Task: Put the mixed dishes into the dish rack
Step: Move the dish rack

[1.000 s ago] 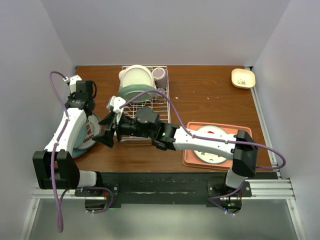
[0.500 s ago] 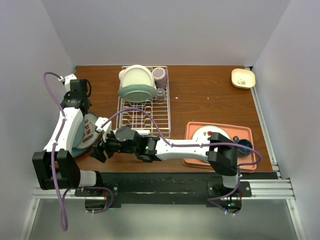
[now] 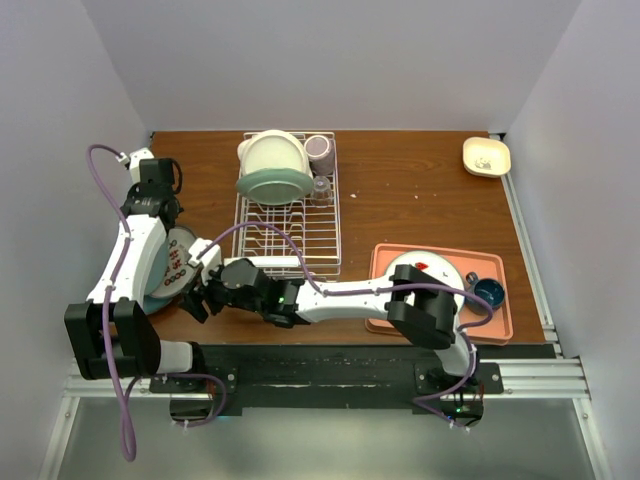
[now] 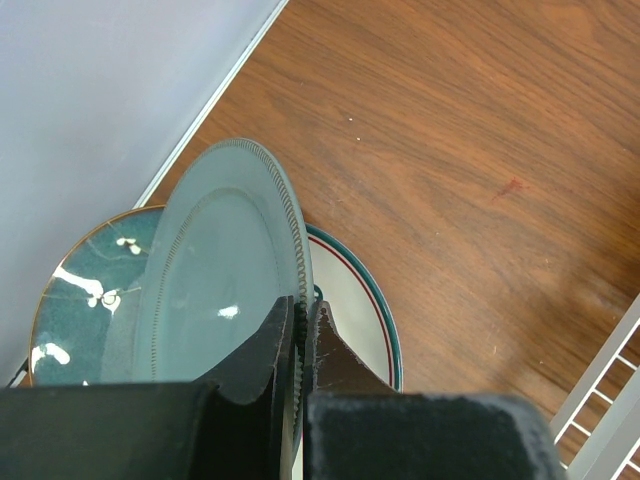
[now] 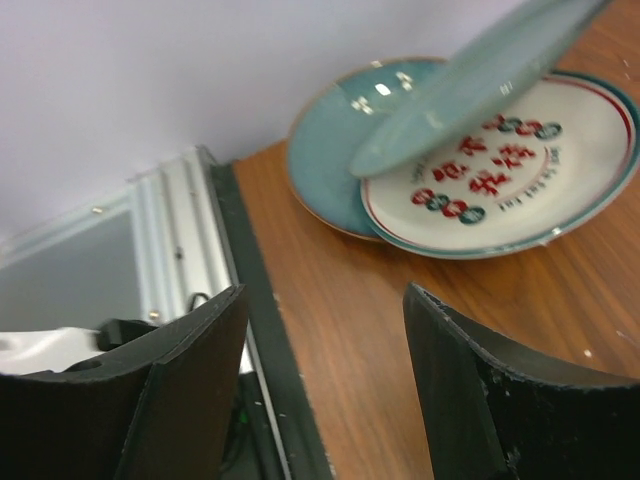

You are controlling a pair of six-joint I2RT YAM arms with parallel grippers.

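Our left gripper (image 4: 300,322) pinches the rim of a pale green plate (image 4: 215,280), tilted above a lettered cream plate (image 5: 500,170) and a teal plate (image 5: 320,130) at the tabletop's (image 3: 420,200) left edge. Our right gripper (image 5: 325,300) hovers just beside them, fingers spread around nothing. The dish rack (image 3: 290,240) stands toward the far edge, apart from them.

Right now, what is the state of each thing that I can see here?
left end effector: shut on the green plate.
green plate: lifted, tilted.
right end effector: open, empty.
teal plate: leaning against the wall.
printed plate: lying, overlapping the teal plate.
dish rack: partly loaded.
purple cup: in the dish rack.
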